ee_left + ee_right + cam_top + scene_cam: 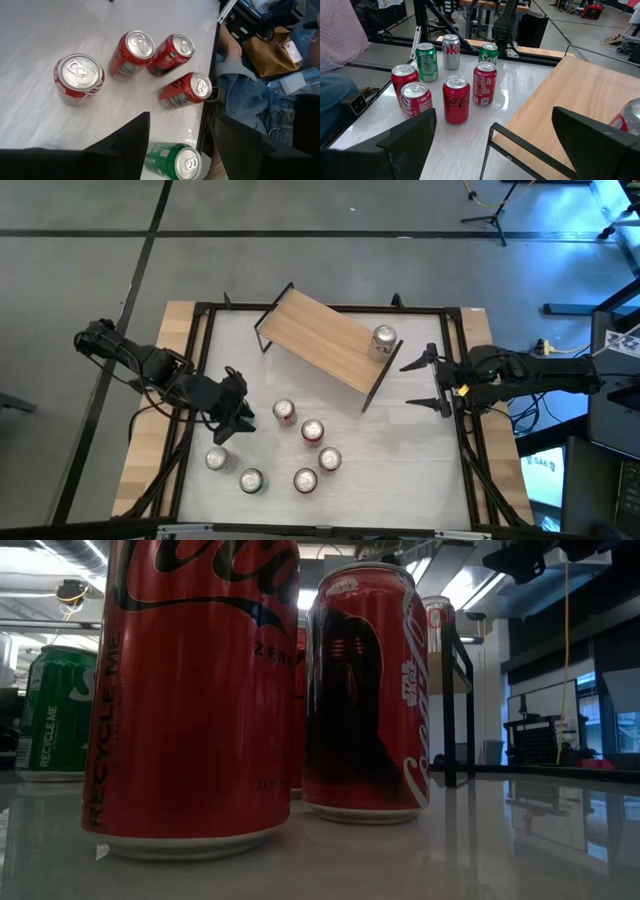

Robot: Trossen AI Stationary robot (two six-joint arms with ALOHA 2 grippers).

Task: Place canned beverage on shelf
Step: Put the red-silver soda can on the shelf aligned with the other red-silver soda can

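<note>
The right gripper (428,379) hovers near the desk's right edge with its jaws spread wide and nothing between them, pointing toward the shelf (325,340). The shelf, a light-wood board on thin black legs, sits slanted across the desk's far half, and one silver-topped can (384,340) stands upright on its right end, just in front of the right gripper. The left gripper (238,418) hangs over the white desk (400,470) near the left edge, jaws partly spread and holding nothing. Just beside it, toward the near edge, upright cans are loosely clustered: a red Coca-Cola can (78,78), three more red cans (132,54) close together, and a green Sprite can (175,161) showing between the left jaws in the wrist view. A person's jeans-clad legs (250,95) show beyond the desk's near edge.
</note>
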